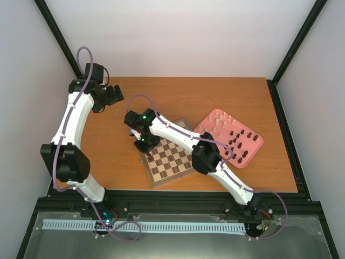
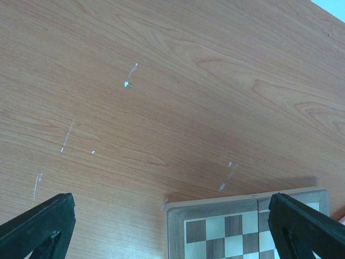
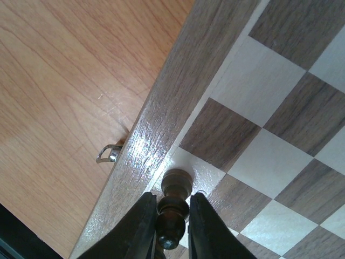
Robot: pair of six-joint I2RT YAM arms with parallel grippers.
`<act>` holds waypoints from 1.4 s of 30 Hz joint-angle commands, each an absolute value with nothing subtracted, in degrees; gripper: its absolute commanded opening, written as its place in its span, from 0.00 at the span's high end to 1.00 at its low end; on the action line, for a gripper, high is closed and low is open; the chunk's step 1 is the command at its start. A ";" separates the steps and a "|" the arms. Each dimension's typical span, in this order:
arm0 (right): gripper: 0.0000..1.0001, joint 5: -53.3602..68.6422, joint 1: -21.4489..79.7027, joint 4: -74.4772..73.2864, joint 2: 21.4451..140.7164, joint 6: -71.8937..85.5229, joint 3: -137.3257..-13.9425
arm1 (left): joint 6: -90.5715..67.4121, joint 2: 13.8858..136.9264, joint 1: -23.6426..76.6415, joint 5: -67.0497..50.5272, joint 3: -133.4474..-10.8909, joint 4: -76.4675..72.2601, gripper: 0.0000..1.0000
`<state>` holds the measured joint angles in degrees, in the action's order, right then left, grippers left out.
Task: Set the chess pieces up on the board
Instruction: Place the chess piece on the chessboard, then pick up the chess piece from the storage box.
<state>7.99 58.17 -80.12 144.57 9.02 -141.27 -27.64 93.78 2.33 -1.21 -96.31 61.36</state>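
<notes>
A dark brown chess piece point(image 3: 171, 208) is pinched between the 2 fingers point(image 3: 139, 232) of the right gripper point(image 3: 172, 204), the jaws clenched on its narrow stem; its round end sits over a pale square in the outermost row of the board point(image 3: 269, 108), just beside the brown border; whether it rests on the square cannot be told. A small metal clasp point(image 3: 109, 154) sticks out from the board's side edge near that spot.

From above, the board point(image 1: 170, 162) lies turned at an angle on the wooden table point(image 1: 215, 91), no pieces showing on its visible squares; the right gripper point(image 1: 144, 144) hangs over its left edge, the arm crossing the board's far side. Just beside the board on the right lies a pink tray point(image 1: 257, 141) holding the other chess pieces; cream ones point(image 1: 220, 120) at the far end, dark ones point(image 1: 241, 143) nearer.

The left gripper point(image 1: 110, 96) is near the table's far left corner, well apart from the board; in its wrist view the left gripper point(image 2: 171, 198) has its jaws spread wide with nothing between them, 2 corners of the board point(image 2: 226, 226) visible below.
</notes>
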 commanded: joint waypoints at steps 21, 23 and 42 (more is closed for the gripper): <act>0.33 2.50 56.94 -79.17 136.91 8.79 -140.87 | -27.29 94.12 2.50 -0.20 -98.72 61.94 0.00; 0.32 1.68 55.54 -79.38 134.08 9.59 -140.25 | -27.27 94.30 2.48 -0.01 -99.15 62.06 0.00; 0.40 -5.71 4.27 -66.64 99.89 13.56 -89.85 | -27.38 98.35 2.52 -0.06 -101.36 62.58 0.00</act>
<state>-4.40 9.93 -69.14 103.07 12.91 -96.51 -27.62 96.92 2.33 -0.23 -98.78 61.56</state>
